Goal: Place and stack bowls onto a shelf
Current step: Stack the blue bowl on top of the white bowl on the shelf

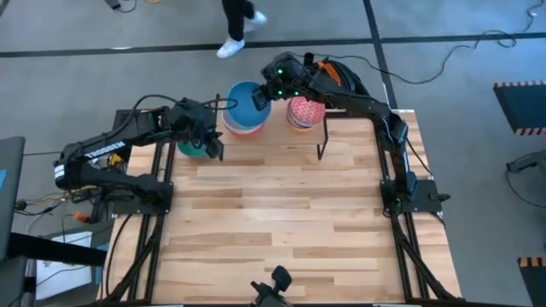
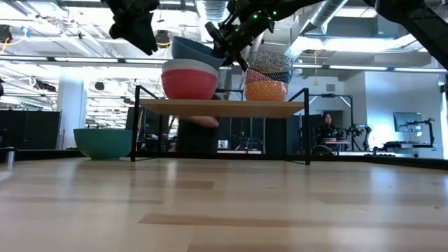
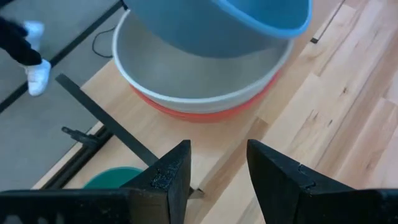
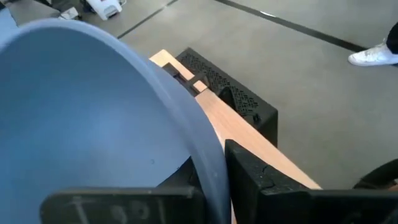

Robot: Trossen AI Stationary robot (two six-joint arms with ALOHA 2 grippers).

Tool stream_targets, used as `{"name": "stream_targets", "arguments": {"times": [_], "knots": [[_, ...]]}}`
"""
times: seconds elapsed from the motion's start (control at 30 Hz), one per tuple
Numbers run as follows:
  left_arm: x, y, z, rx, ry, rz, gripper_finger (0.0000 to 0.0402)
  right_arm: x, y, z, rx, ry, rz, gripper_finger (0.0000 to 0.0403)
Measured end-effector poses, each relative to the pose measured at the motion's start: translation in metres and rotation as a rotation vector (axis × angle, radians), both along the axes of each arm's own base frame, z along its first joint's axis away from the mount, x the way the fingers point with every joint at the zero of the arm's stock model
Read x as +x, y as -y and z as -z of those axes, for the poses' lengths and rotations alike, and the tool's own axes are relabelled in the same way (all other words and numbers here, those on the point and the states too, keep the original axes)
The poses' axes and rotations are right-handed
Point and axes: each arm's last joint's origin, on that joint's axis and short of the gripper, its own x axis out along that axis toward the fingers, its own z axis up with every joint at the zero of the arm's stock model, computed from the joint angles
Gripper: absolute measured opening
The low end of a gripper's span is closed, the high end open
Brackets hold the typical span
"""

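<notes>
Gripping the blue bowl by its rim, the right pincer holds it tilted just above the cream bowl nested in the red bowl on the shelf, likely to nest it (speckled stack beside). Left pincer hovers open nearby; green bowl sits on the desk below it.

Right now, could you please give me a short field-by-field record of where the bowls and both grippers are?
shelf: carries two stacks
left stack: red bowl under cream-white bowl
blue bowl: tilted, gripped at its rim by the right gripper, over the left stack
right stack: pink speckled bowl on top
green bowl: on the table beside the shelf
left gripper: open, empty, near the shelf's left end
</notes>
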Motion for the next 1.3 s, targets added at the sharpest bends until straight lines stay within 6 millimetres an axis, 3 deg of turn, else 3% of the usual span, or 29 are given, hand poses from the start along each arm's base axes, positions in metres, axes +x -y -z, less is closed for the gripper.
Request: {"name": "stream_targets", "arguments": {"times": [0.17, 0.43, 0.6, 0.77, 1.1, 1.2, 1.3], "knots": [[0.001, -0.001, -0.001, 0.02, 0.003, 0.014, 0.0142, 0.0, 0.0, 0.0, -0.018, -0.004, -0.01, 0.01], [0.003, -0.002, -0.004, 0.043, 0.03, 0.022, 0.0142, 0.002, 0.001, -0.004, -0.04, 0.034, -0.01, 0.0193], [0.002, -0.002, -0.004, 0.043, 0.026, 0.021, 0.0142, 0.002, 0.001, -0.014, -0.078, 0.096, -0.007, 0.0209], [0.001, -0.002, -0.005, 0.052, 0.026, 0.024, 0.0142, 0.002, 0.001, -0.014, -0.088, 0.099, -0.011, 0.0177], [-0.007, -0.018, -0.005, 0.068, 0.001, 0.004, 0.0142, -0.001, 0.007, -0.006, -0.054, 0.043, -0.005, 0.0022], [-0.011, -0.023, -0.005, 0.067, -0.003, 0.0, 0.0142, -0.002, 0.007, -0.005, -0.056, 0.033, -0.006, 0.0017], [-0.014, -0.029, -0.005, 0.074, -0.007, -0.001, 0.0142, -0.001, 0.006, -0.004, -0.047, 0.031, -0.005, 0.0037]]}}
